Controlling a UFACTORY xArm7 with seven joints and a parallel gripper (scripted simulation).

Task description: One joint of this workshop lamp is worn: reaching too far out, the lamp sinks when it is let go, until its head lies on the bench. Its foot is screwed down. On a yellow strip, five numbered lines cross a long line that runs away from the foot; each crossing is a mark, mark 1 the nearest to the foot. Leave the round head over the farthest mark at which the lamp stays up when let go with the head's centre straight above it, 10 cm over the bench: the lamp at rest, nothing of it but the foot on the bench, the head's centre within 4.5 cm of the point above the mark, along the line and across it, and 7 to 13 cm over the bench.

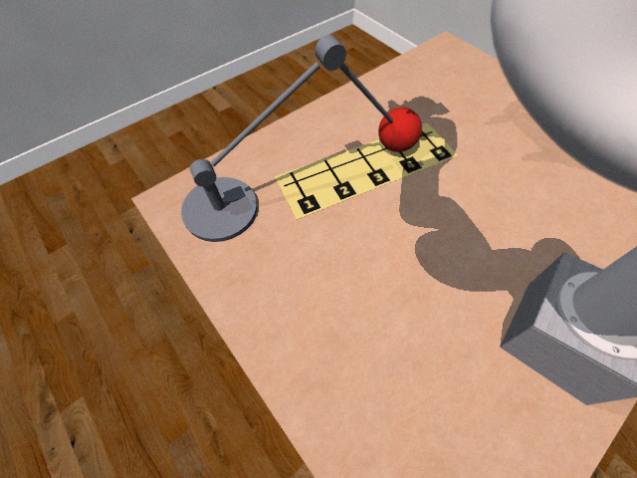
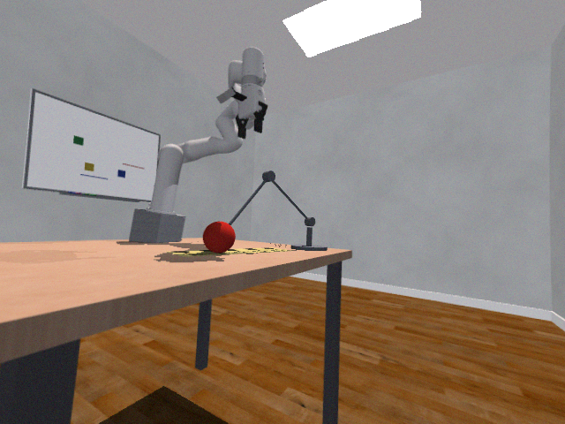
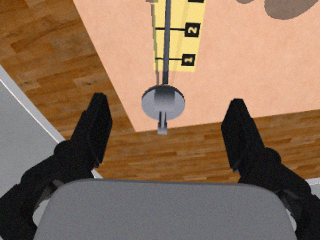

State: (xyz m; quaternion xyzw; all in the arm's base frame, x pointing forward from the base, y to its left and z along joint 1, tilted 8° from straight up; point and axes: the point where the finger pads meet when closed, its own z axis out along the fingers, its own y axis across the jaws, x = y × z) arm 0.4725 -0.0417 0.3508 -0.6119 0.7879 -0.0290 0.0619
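Note:
The lamp's round red head (image 1: pixel 400 128) sits low at about mark 4 of the yellow strip (image 1: pixel 365 172). In the side view the head (image 2: pixel 219 237) looks to rest on the bench. The grey foot (image 1: pixel 219 208) stands near the bench's edge, and the two thin arms meet at the raised elbow joint (image 1: pixel 329 52). My gripper (image 2: pixel 251 122) is open and empty, high above the lamp and apart from it.
My grey base block (image 1: pixel 565 329) stands on the bench at the side opposite the lamp. The bench's edge runs close behind the foot, with wooden floor beyond. A whiteboard (image 2: pixel 91 147) hangs on the wall behind my base.

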